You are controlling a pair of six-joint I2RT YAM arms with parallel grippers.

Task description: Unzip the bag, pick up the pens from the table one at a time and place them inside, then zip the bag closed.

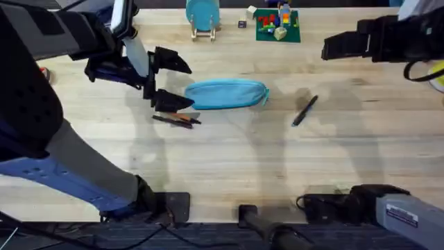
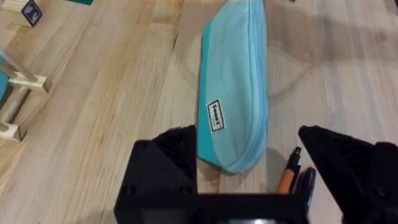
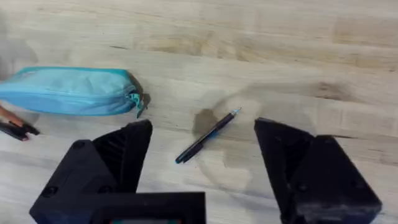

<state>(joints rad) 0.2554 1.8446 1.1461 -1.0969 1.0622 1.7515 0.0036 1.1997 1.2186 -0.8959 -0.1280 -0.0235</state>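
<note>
Overhead, the light blue bag (image 1: pixel 226 94) lies zipped shut mid-surface (image 1: pixel 229 156), an orange pen and a dark pen just beside its near-left end, the black pen (image 1: pixel 304 110) well apart to its right; the left fingers (image 1: pixel 165 82) hang spread near the bag's left end, the right fingers (image 1: pixel 340 46) far right. Left wrist: spread fingers (image 2: pixel 249 165) straddle the bag's end (image 2: pixel 235 93). Right wrist: spread fingers (image 3: pixel 202 165) hover above the black pen (image 3: pixel 207 136).

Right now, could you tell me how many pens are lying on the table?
3, as far as I can tell: a black pen alone to the right of the bag, plus an orange pen and a dark pen together at the bag's left end, partly hidden by the left gripper.
</note>
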